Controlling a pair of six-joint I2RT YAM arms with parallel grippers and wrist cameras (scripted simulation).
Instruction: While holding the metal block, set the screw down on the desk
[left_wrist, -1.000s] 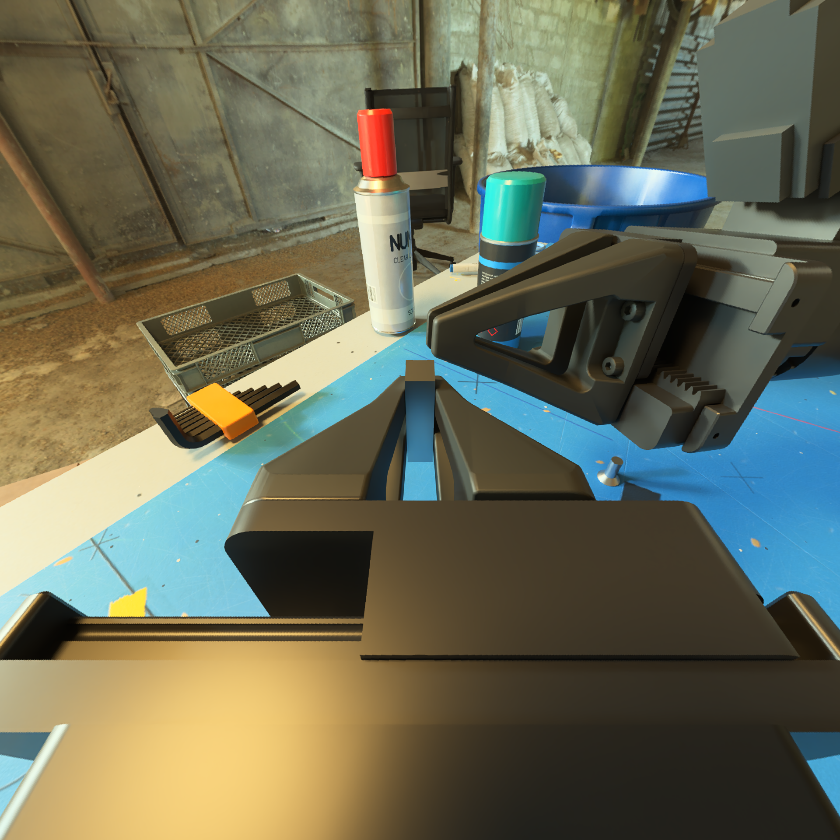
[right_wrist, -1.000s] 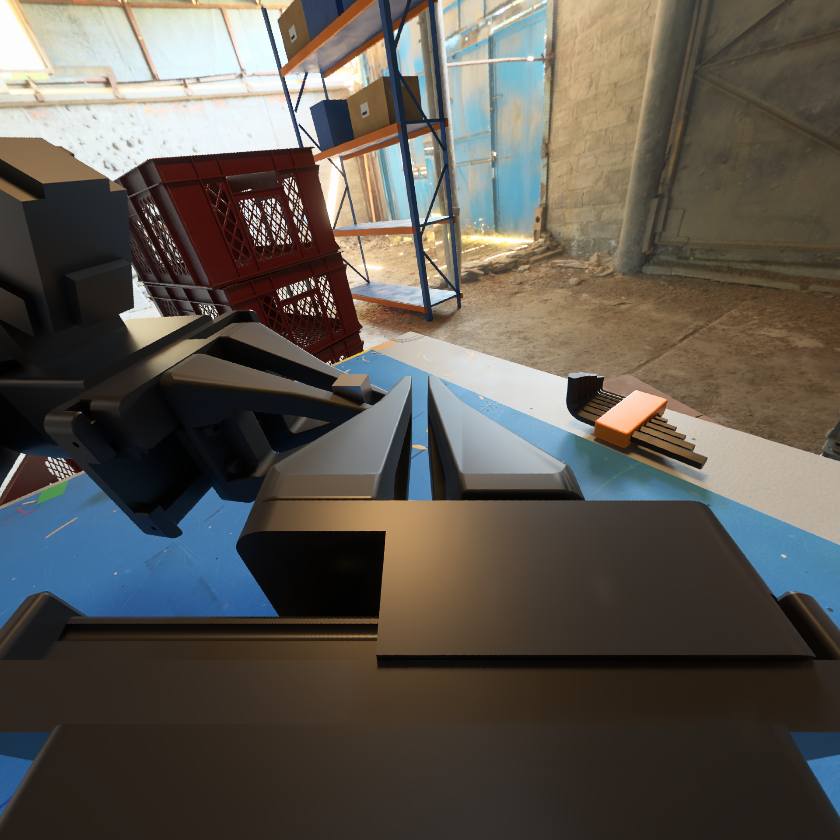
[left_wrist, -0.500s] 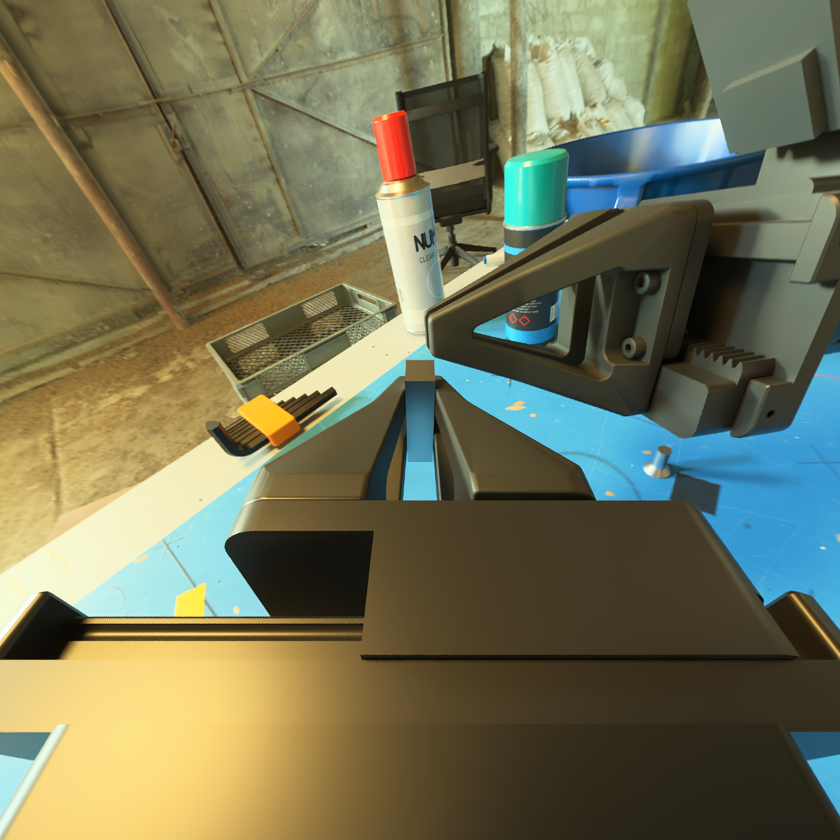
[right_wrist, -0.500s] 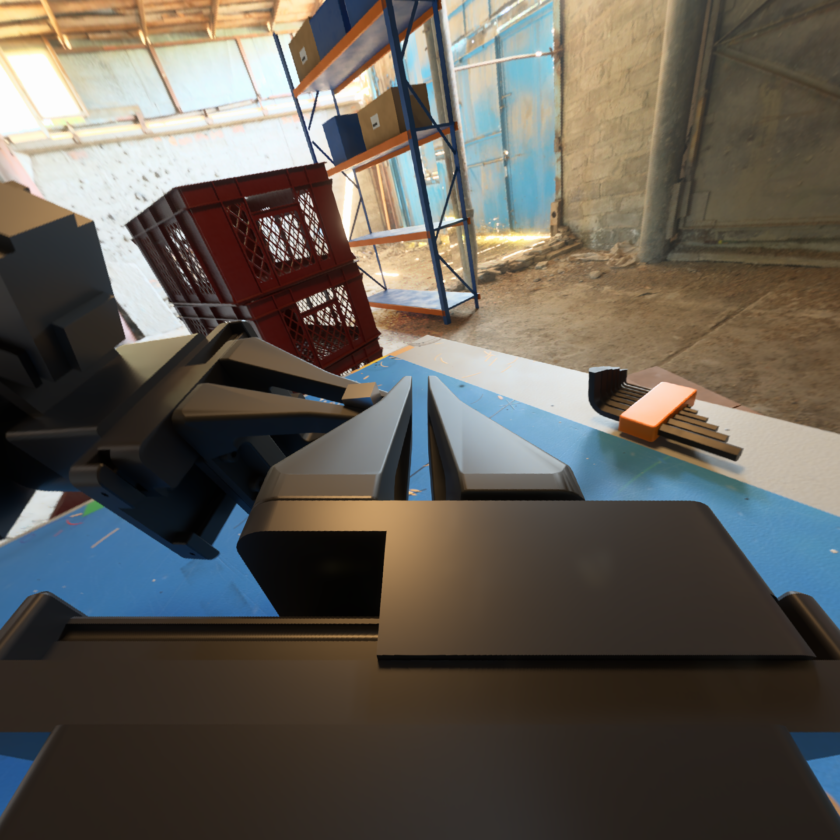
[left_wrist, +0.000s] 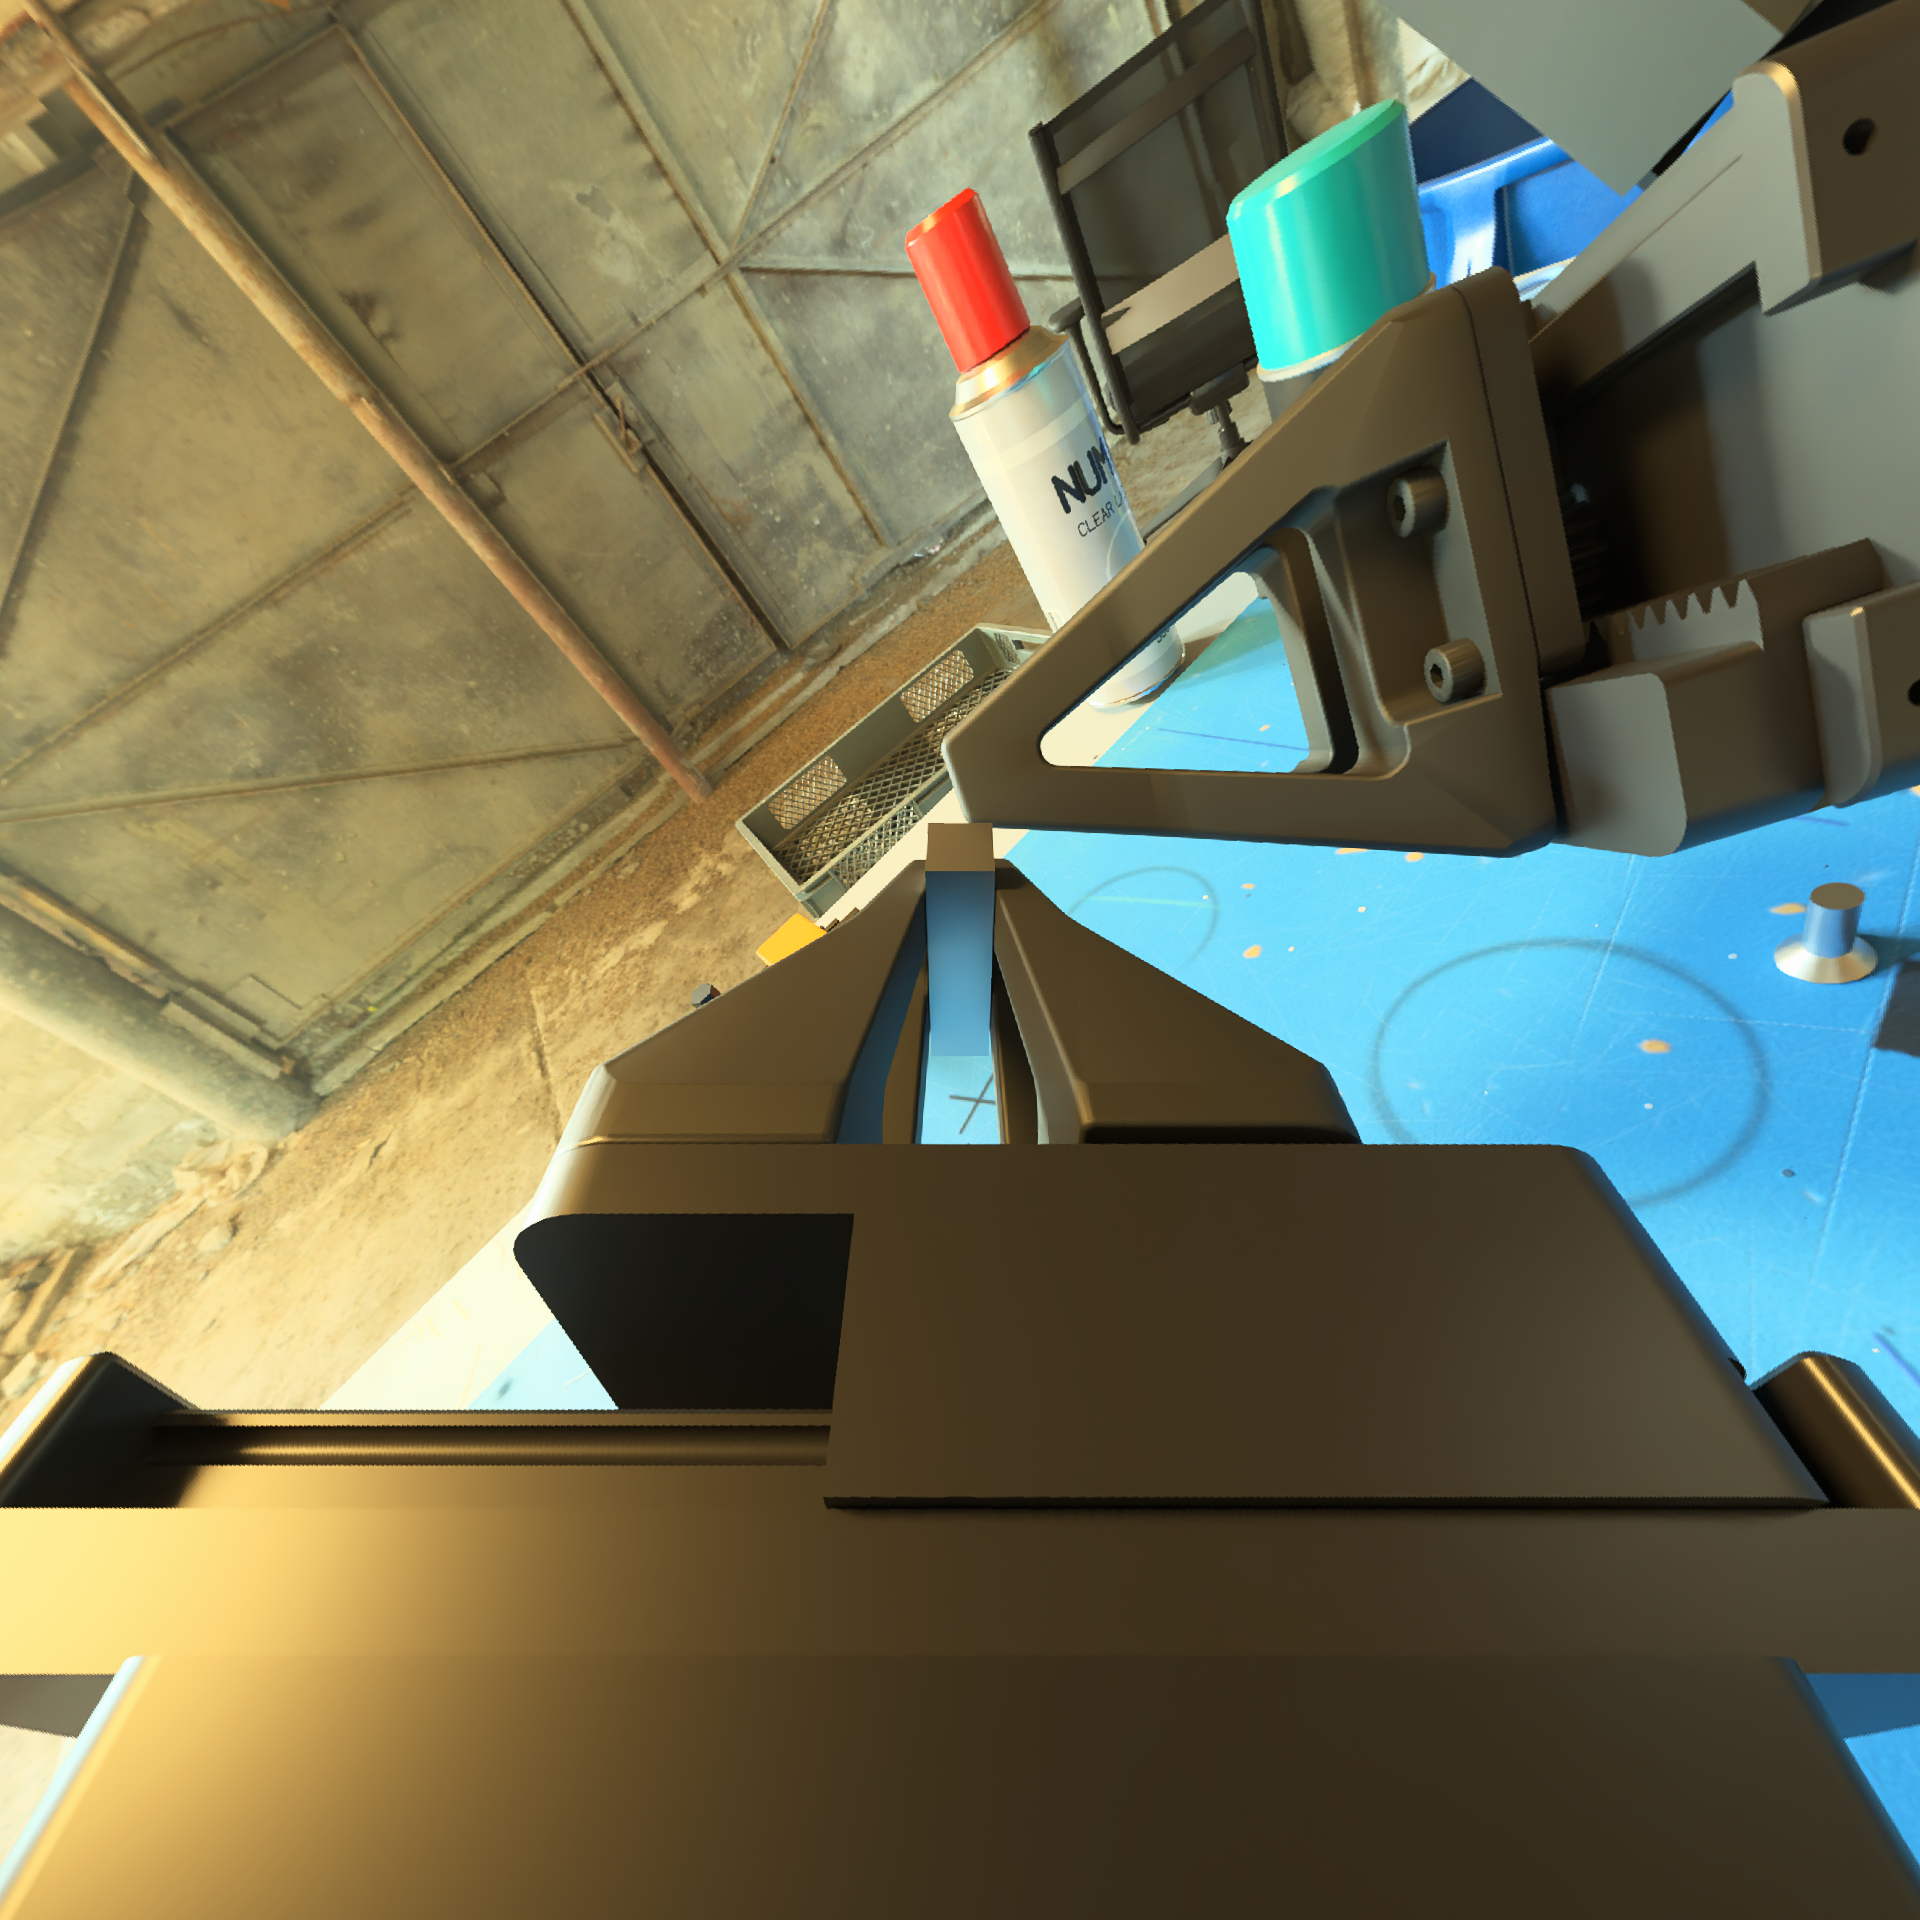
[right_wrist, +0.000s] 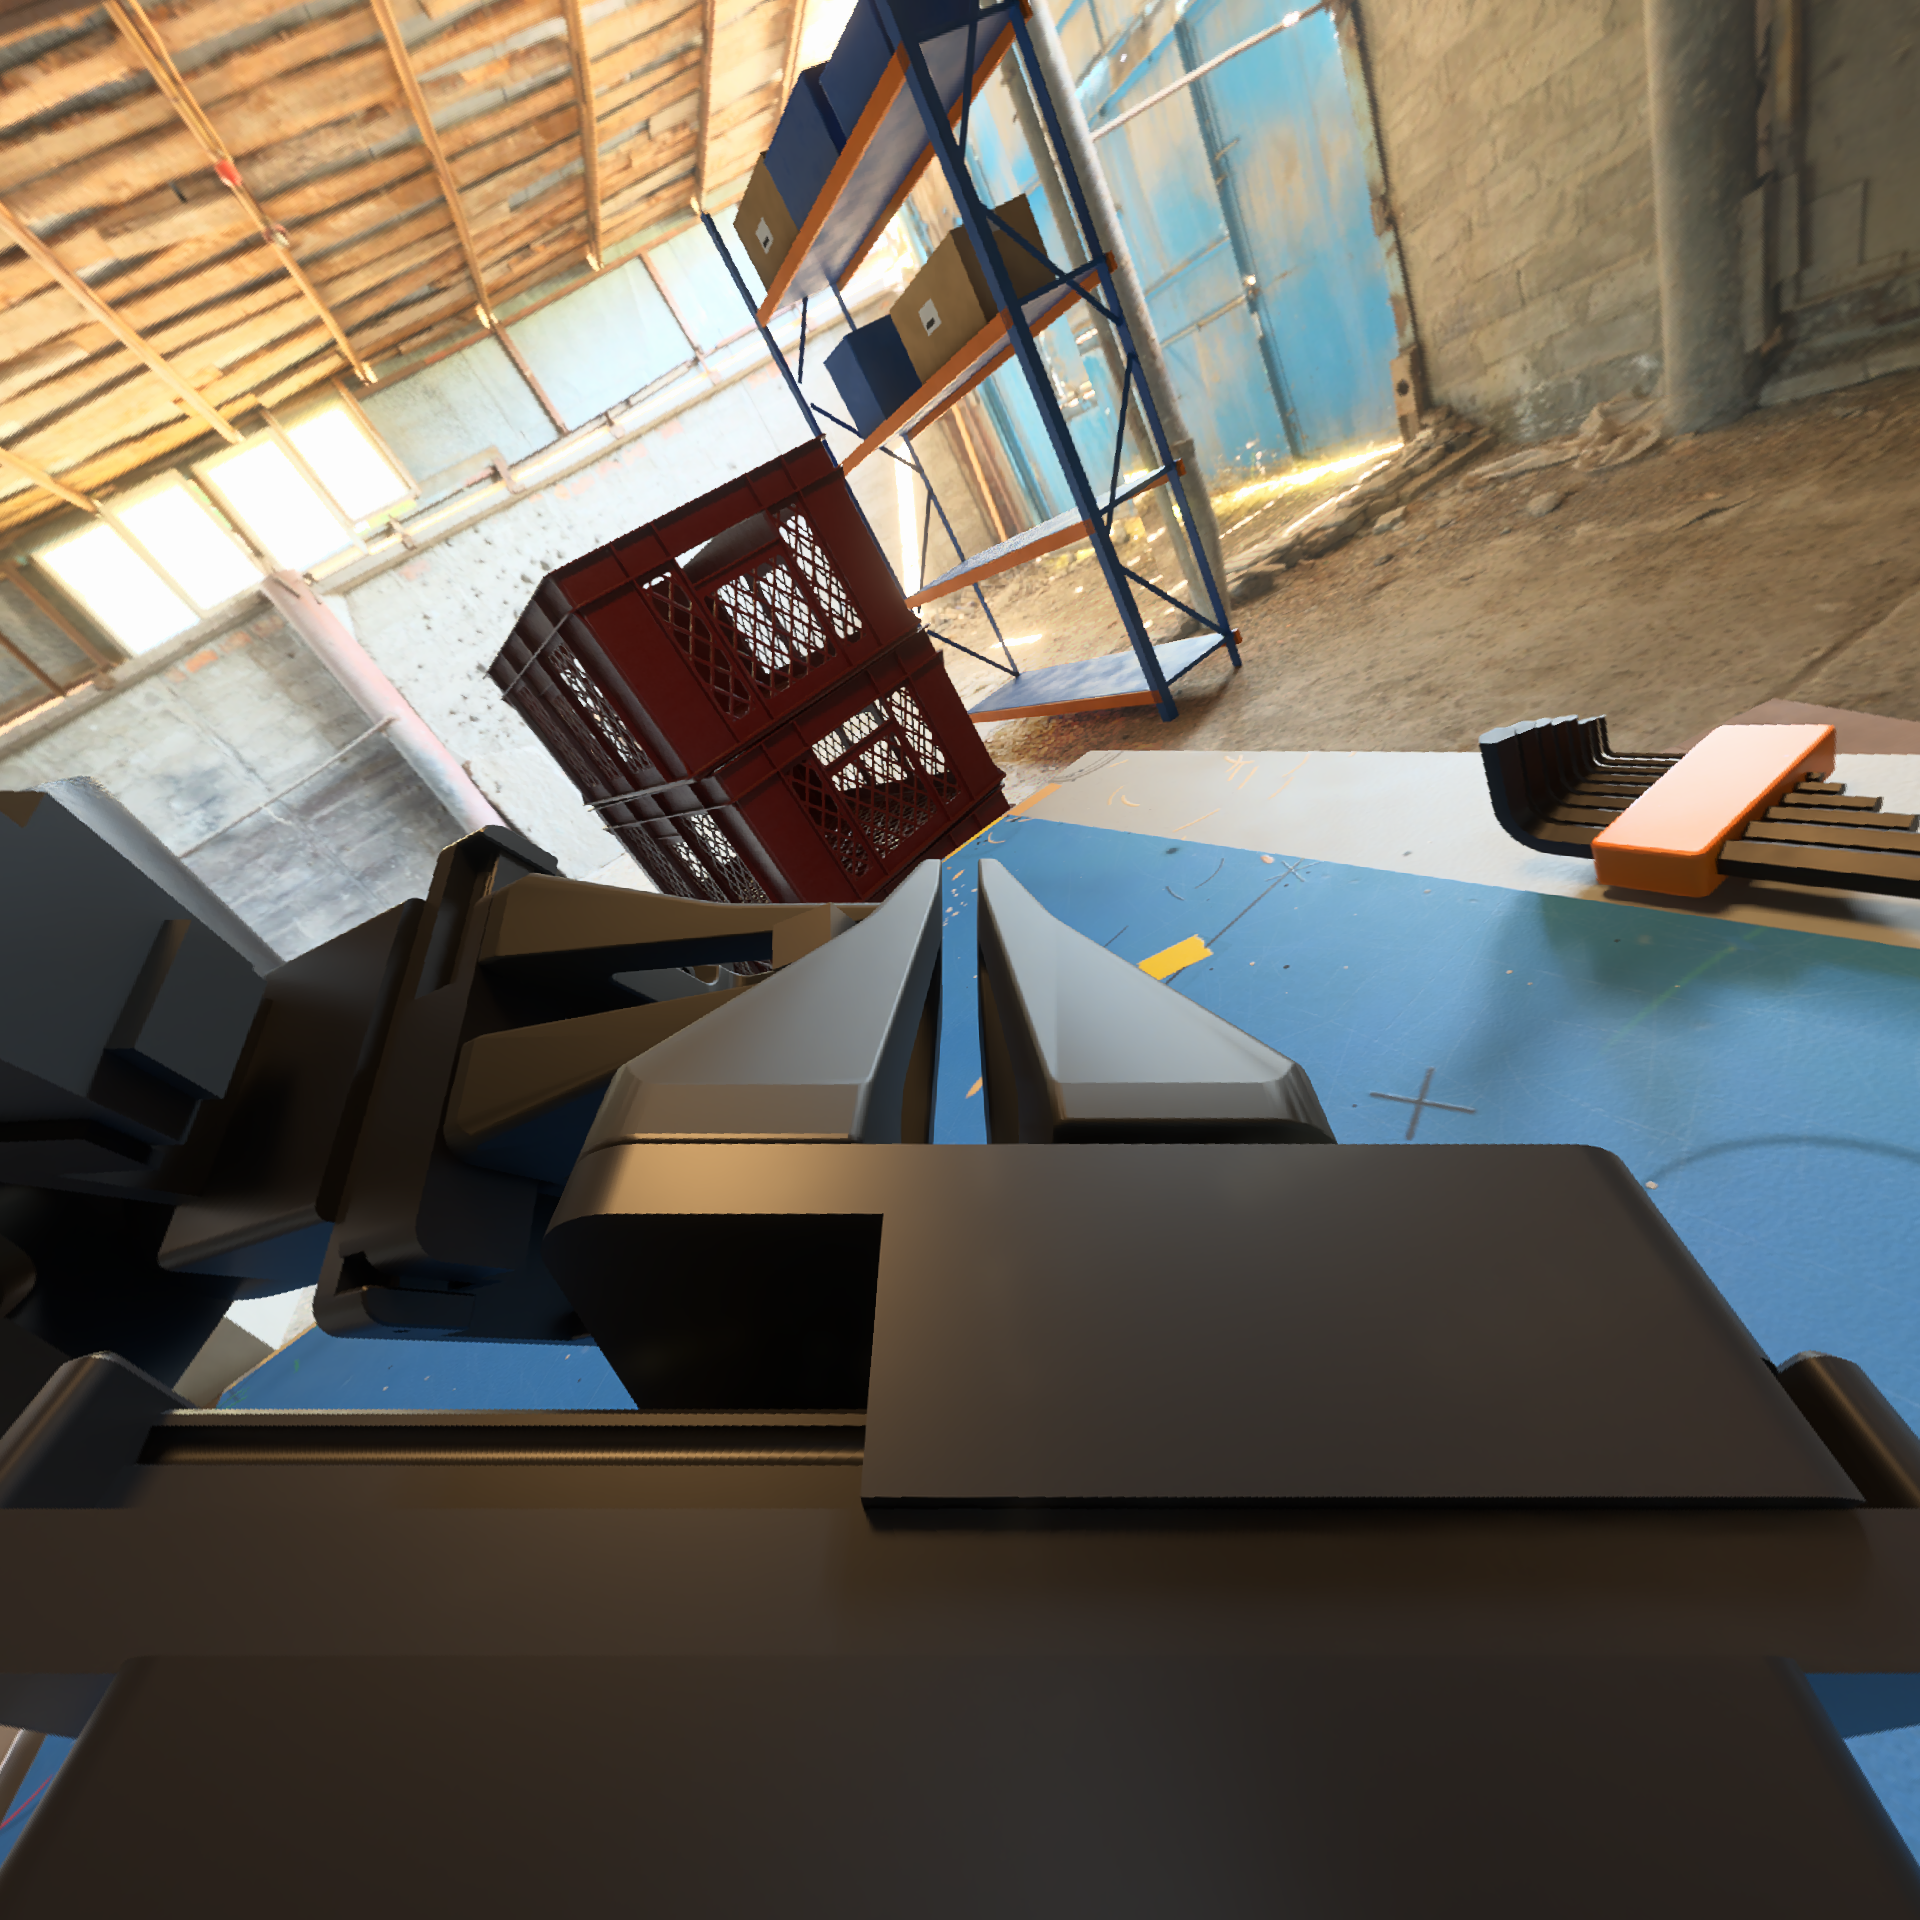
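My left gripper (left_wrist: 961, 883) is shut on the metal block (left_wrist: 958, 966), a thin grey bar that sticks out a little past the fingertips. The screw (left_wrist: 1829, 935) stands head down on the blue mat (left_wrist: 1507, 1039), to the right of the left gripper and free of both grippers. My right gripper (right_wrist: 958, 883) is shut with only a thin slit between its fingers and nothing in it. It shows in the left wrist view (left_wrist: 1299, 665) just beyond the block's tip. The left gripper shows in the right wrist view (right_wrist: 623, 966) at the left.
A white spray can with a red cap (left_wrist: 1049, 457) and a teal-capped can (left_wrist: 1330, 229) stand at the desk's edge, by a blue basin (left_wrist: 1496, 208) and a grey mesh tray (left_wrist: 873, 769). An orange-clipped hex key set (right_wrist: 1714, 810) lies on the pale border. Red crates (right_wrist: 769, 686) stand beyond the desk.
Both wrist views have rolled and tilted upward as the two arms turn. The screw stays standing on the mat. The left gripper keeps the block; the right stays shut and empty.
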